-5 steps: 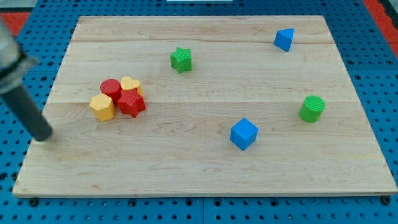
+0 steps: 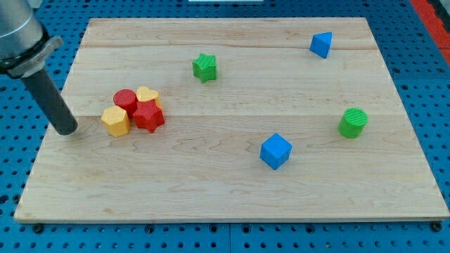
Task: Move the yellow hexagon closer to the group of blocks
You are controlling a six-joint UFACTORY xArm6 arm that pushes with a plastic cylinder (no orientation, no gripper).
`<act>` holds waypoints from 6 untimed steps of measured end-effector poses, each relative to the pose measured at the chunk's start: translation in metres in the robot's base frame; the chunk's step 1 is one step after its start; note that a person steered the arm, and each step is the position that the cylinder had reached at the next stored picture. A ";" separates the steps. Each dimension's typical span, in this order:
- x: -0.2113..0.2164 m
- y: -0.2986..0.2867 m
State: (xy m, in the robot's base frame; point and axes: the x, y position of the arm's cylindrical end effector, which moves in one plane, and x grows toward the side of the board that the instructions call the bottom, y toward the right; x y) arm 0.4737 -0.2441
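Note:
The yellow hexagon lies at the left of the wooden board, touching a red star. A red cylinder and a yellow heart sit just behind them, so the four form one tight cluster. My tip rests on the board to the left of the yellow hexagon, a short gap away and not touching it. The dark rod slants up to the view's top left.
A green star sits above the cluster's right. A blue triangular block is at the top right, a green cylinder at the right, a blue cube below centre. Blue pegboard surrounds the board.
My tip has moved right and up, from the board's left edge to a spot close beside the yellow hexagon. The blocks have not moved.

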 end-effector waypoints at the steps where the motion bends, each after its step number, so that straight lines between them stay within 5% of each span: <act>1: 0.000 0.013; 6: -0.001 0.045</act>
